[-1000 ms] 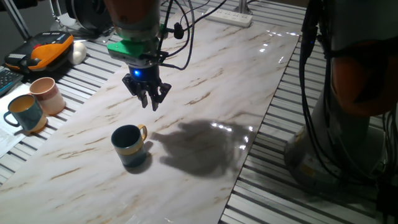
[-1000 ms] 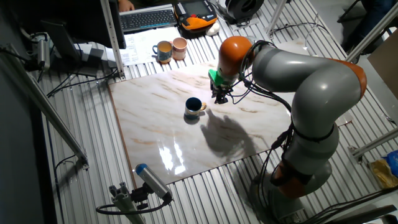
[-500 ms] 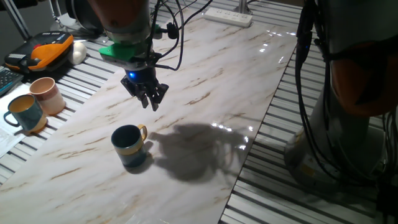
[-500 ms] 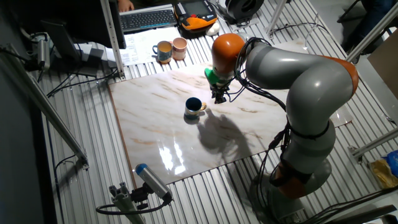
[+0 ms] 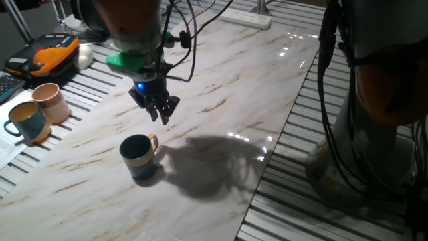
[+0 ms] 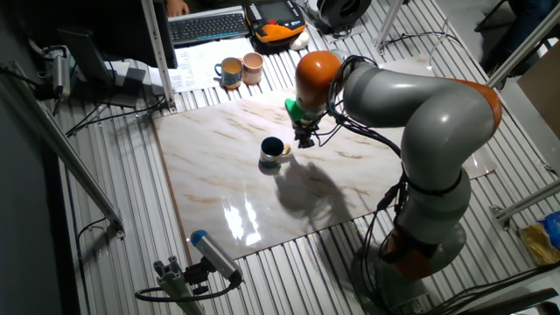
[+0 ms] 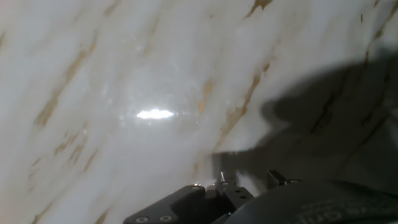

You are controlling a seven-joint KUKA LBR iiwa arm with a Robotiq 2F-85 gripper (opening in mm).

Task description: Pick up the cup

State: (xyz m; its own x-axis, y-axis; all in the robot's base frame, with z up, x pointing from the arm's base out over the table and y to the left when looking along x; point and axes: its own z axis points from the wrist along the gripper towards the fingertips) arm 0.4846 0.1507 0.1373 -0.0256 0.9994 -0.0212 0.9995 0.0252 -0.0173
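cup [image 5: 138,156]: upright on marble desk [image 5: 221,100], untouched
gripper [image 5: 160,117]: above, behind the cup
jaws: close together, state unclear

Veined marble tabletop [image 7: 124,74] fills the view, a dark shadow [image 7: 336,118] falling across its right side.

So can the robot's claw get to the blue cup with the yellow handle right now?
Probably yes. The gripper hangs above the marble table, a little beyond the cup, and nothing lies between them. The cup stands upright with its open top free.
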